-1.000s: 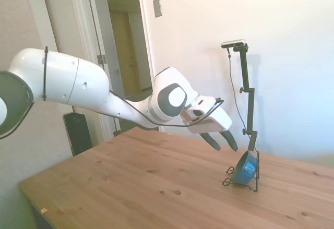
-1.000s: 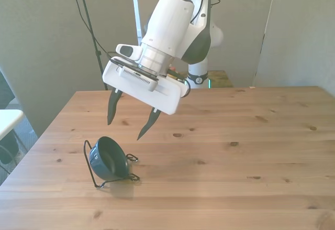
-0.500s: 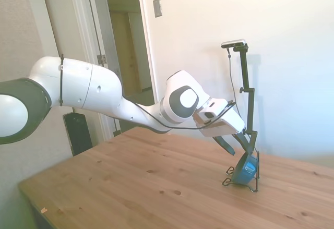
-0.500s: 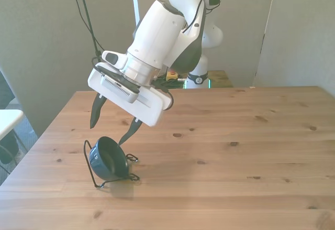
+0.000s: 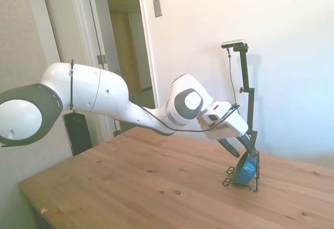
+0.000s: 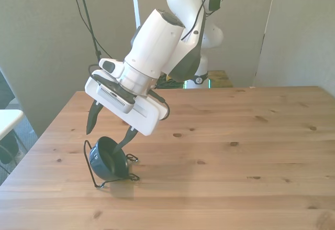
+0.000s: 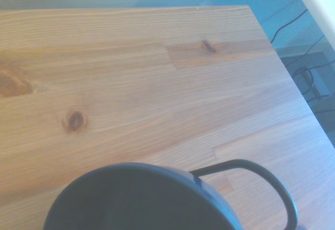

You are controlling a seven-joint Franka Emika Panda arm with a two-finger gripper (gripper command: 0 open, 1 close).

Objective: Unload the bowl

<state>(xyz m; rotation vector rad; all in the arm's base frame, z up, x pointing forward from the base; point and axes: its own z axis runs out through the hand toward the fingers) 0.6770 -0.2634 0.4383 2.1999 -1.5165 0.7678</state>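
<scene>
A white robot arm reaches low over the wooden tabletop point(image 6: 251, 151), its pincer point(image 6: 107, 132) spread wide around the upper rim of the teal-blue bowl point(image 6: 109, 158). A second ago the pincer hung clear above and toward the front view's right of the bowl; it has since dropped and swung toward the front view's left, so one dark finger now dips into the bowl's mouth while the other stands outside (not yet closed on it). The bowl has not moved: it stands tilted on edge in the thin black wire rack point(image 6: 92, 166), near the tabletop's corner at the front view's left. From the wrist, the bowl's dark rim point(image 7: 141, 196) fills the foreground, a rack loop point(image 7: 261, 180) just beside it.
</scene>
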